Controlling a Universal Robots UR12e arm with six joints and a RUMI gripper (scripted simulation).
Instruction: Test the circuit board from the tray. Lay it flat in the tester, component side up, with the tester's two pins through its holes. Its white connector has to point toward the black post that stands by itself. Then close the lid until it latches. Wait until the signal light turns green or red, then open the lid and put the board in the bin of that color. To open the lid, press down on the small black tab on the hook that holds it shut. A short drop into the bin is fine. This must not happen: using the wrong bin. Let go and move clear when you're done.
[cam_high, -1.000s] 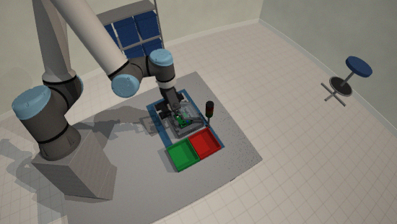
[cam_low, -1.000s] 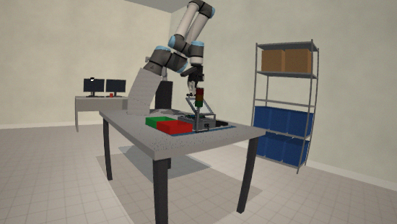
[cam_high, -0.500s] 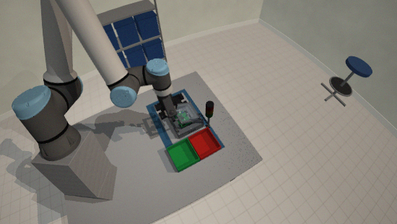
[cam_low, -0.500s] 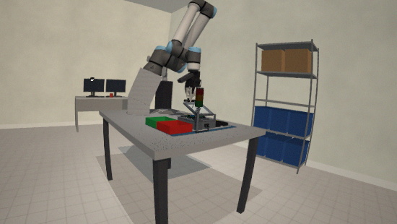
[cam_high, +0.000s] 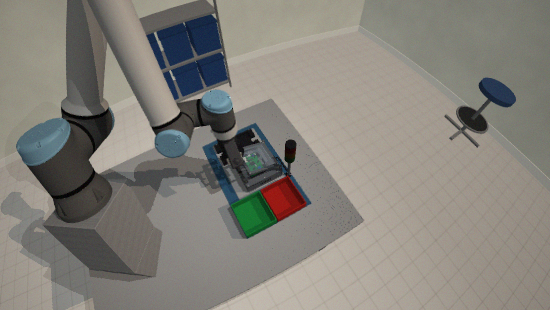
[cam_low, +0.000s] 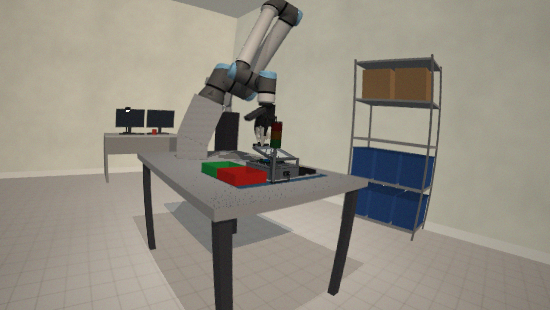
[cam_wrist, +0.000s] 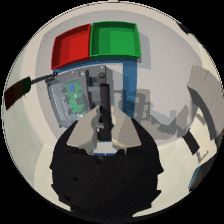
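On the speckled grey counter (cam_high: 170, 240) (cam_low: 200, 190) (cam_wrist: 165, 75), a boxy grey tester (cam_high: 265, 179) (cam_low: 287, 171) lies over a flat blue mat (cam_high: 228, 190) (cam_low: 314, 178) (cam_wrist: 130, 82). One green circuit board (cam_high: 254, 162) (cam_wrist: 75, 100) lies in the tester, seen through the see-through panel of the grey-framed lid (cam_high: 267, 152) (cam_low: 285, 151) (cam_wrist: 57, 95). The lid slants, partly open. Its contact with the gripper (cam_high: 239, 164) (cam_low: 260, 142) (cam_wrist: 106, 106) is too small to tell; the gripper's fingers are together, with nothing visible clamped between them.

Two open, square-cornered bins sit side by side, one green (cam_high: 253, 214) (cam_low: 217, 168) (cam_wrist: 116, 40) and one red (cam_high: 284, 198) (cam_low: 242, 175) (cam_wrist: 72, 46), both smooth and plain. One cylindrical signal light (cam_high: 290, 151) (cam_low: 276, 135) (cam_wrist: 17, 92) stands on a slim post near the tester, with red, amber and green bands.

The arm (cam_high: 135, 65) (cam_low: 256, 40) folds high at its elbow, its last section pointing down above the tester. Behind, the metal shelf rack (cam_low: 355, 105) carries two brown boxes and six blue tubs.
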